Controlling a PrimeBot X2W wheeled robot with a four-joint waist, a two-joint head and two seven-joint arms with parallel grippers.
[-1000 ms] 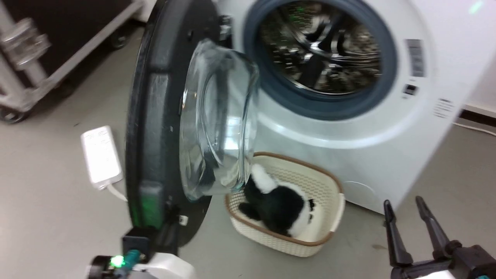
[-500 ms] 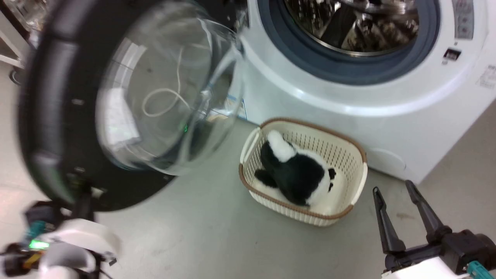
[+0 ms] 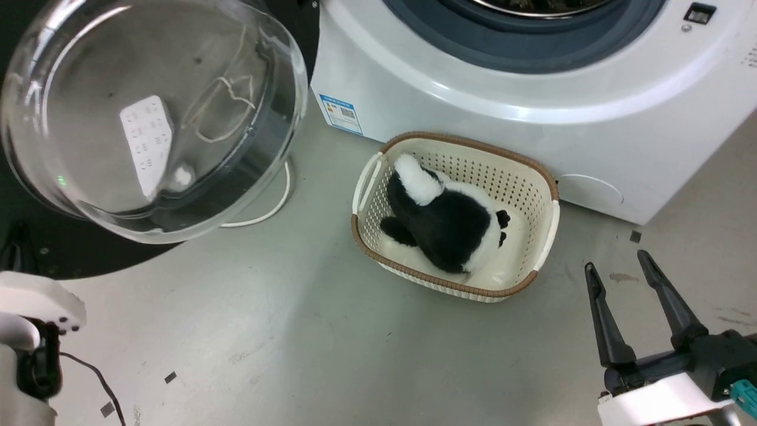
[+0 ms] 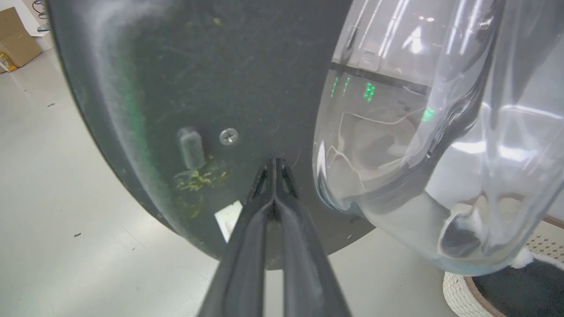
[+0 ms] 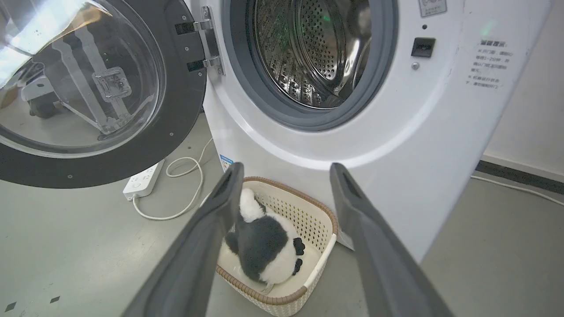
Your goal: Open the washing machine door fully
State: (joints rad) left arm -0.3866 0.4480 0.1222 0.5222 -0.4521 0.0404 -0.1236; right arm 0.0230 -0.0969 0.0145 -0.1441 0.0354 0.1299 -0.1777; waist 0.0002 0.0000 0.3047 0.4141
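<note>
The washing machine door (image 5: 132,149), a black disc with a domed glass window (image 3: 154,112), stands swung wide to the left of the white machine (image 3: 473,94). Its inner face is turned outward. In the left wrist view my left gripper (image 4: 274,162) is shut, with its tips against the door's black inner face (image 4: 211,79) beside a screw. The right gripper (image 3: 617,264) hangs open over the floor at the lower right, apart from the door, with nothing between its fingers (image 5: 202,246). The grey ring and steel drum (image 5: 317,48) lie exposed.
A cream basket (image 3: 547,225) holding a black-and-white plush toy (image 3: 449,225) sits on the floor right in front of the machine. A white power strip (image 5: 143,182) and its looped cable (image 5: 189,193) lie under the door. My pale left forearm (image 3: 29,302) is at the lower left.
The door has swung much wider, from nearly edge-on to its inner face showing. The head camera has tilted down and shifted. The right gripper stays open.
</note>
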